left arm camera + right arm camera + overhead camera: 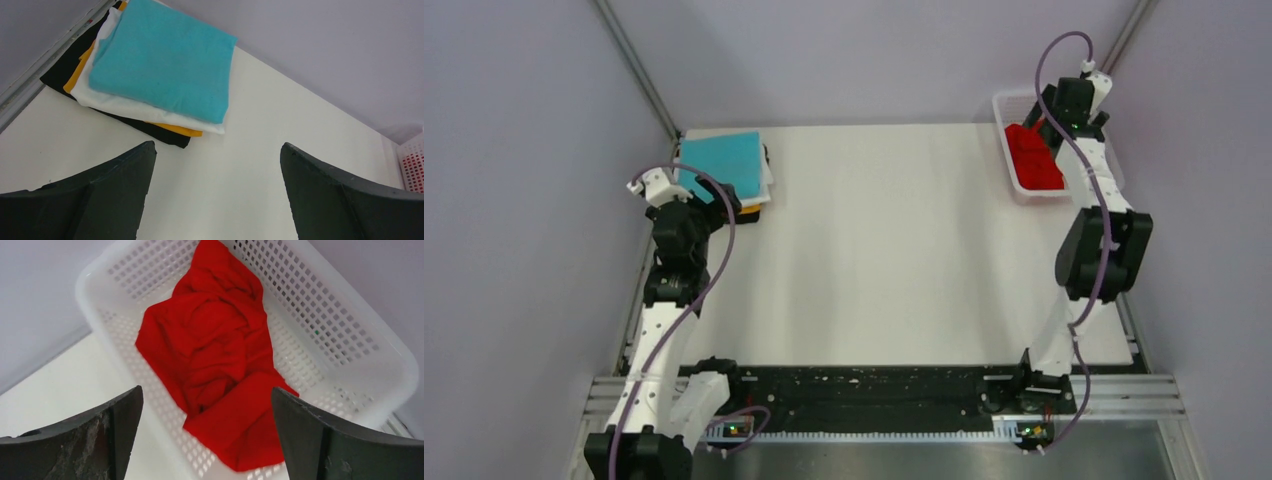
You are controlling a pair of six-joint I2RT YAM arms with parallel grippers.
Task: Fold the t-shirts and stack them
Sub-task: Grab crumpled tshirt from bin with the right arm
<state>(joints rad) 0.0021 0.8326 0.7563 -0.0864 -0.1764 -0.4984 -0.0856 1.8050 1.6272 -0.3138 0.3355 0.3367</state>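
Wide-spread left fingers (90,200), wide-spread right fingers (75,445), both empty

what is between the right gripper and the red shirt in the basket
Nothing visible. The right gripper hangs open above the red t-shirt, which lies crumpled and uncovered in the white basket.

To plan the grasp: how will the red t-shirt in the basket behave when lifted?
The red t-shirt lies crumpled in soft folds, so it will probably hang limp and unfold. All of it seems to lie inside the basket rim, so it probably won't snag there.
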